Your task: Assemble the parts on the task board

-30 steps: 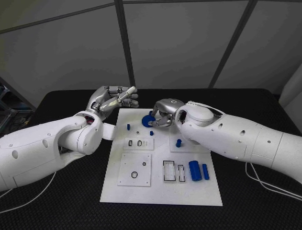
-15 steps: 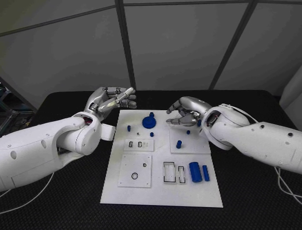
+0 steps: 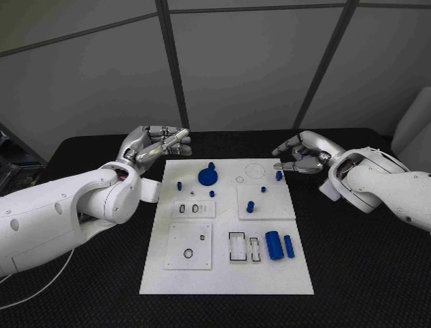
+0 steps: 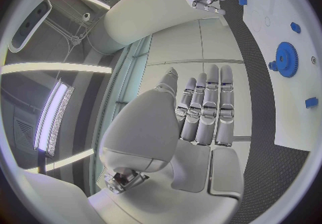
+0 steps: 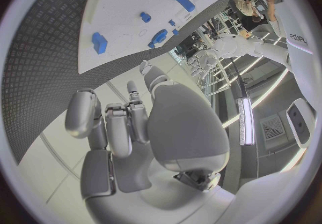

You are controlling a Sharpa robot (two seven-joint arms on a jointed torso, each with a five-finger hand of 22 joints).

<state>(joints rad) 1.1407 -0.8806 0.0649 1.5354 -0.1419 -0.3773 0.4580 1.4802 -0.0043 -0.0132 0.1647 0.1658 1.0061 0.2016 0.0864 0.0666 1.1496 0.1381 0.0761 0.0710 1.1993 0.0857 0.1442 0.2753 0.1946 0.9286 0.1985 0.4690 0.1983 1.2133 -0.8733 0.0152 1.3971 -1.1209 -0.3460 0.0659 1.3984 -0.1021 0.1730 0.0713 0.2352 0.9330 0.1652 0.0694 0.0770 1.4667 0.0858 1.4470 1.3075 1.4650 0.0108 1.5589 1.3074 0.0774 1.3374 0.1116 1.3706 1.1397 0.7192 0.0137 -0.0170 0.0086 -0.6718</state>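
Right hand (image 3: 302, 156) sits off the task board (image 3: 227, 273) at its two o'clock corner, fingers loosely curled, nothing grasped. Left hand (image 3: 156, 145) is raised off the board's eleven o'clock corner, fingers extended side by side in the left wrist view, holding nothing. On the board: a blue gear (image 3: 207, 176) at twelve o'clock, small blue pegs (image 3: 250, 205) near centre, and a large blue cylinder (image 3: 273, 244) beside a thinner one (image 3: 289, 247) at four o'clock.
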